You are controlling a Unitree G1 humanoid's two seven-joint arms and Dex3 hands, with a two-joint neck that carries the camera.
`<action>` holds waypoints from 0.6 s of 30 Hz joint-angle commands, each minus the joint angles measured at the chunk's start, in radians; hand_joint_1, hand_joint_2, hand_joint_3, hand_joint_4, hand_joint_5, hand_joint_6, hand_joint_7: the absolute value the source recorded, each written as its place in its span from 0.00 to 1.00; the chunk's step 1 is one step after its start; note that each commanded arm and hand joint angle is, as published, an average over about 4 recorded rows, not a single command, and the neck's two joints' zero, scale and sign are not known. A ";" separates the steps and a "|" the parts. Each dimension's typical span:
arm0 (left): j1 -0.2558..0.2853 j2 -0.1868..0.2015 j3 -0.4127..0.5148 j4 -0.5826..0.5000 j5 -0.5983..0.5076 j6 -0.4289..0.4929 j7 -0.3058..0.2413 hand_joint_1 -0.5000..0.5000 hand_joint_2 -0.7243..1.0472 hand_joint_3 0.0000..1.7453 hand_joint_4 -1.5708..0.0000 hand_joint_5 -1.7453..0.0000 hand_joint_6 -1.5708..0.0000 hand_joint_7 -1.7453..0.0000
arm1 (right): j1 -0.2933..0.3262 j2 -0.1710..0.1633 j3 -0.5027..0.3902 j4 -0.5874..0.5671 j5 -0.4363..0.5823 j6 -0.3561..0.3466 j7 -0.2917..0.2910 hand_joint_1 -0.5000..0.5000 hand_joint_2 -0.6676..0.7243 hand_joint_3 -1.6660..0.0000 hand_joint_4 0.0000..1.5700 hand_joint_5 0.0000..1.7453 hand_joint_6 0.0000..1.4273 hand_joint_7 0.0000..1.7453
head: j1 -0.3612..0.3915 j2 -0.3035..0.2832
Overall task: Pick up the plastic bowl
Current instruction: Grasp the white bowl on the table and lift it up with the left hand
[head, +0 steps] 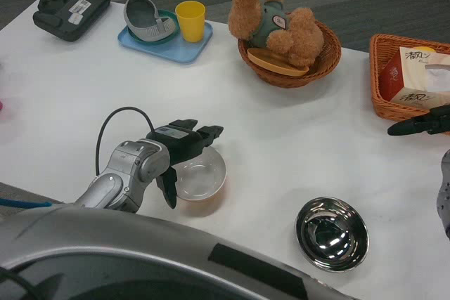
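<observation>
Head view
Plastic bowl (pixel 200 177): set upright on the white worktop (pixel 281 138), near the front edge, left of a steel bowl (pixel 332 233).
Left hand (pixel 179 149): placed at the bowl's left rim; its fingers (pixel 209 132) are spread over and around the rim, and a firm grip cannot be told.
Right hand (pixel 422 124): seen only in part at the right edge, beside a wicker basket (pixel 383 86); its state cannot be told.
Further back: a teddy bear (pixel 271 15), a blue tray (pixel 165 40) and a yellow cup (pixel 190 20) are seen.

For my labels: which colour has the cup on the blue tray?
The cup is yellow, seen in the head view.
</observation>
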 commanded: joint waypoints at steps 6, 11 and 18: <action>-0.019 0.022 -0.021 0.038 0.001 0.026 -0.019 0.00 0.65 0.00 1.00 1.00 1.00 1.00 | 0.018 -0.011 0.003 0.003 0.009 -0.016 -0.004 0.04 1.00 1.00 0.00 0.00 0.00 0.00 | -0.004 -0.003; -0.036 0.034 -0.029 0.063 -0.002 0.033 -0.029 0.00 0.69 0.00 1.00 1.00 1.00 1.00 | 0.022 -0.012 0.003 -0.001 0.013 -0.016 -0.004 0.04 1.00 1.00 0.00 0.00 0.00 0.00 | -0.008 -0.003; -0.078 0.050 -0.056 0.112 -0.007 0.058 -0.065 0.00 0.70 0.00 1.00 1.00 1.00 1.00 | 0.031 -0.013 0.002 -0.010 0.020 -0.019 -0.005 0.04 1.00 1.00 0.00 0.00 0.00 0.00 | -0.012 0.001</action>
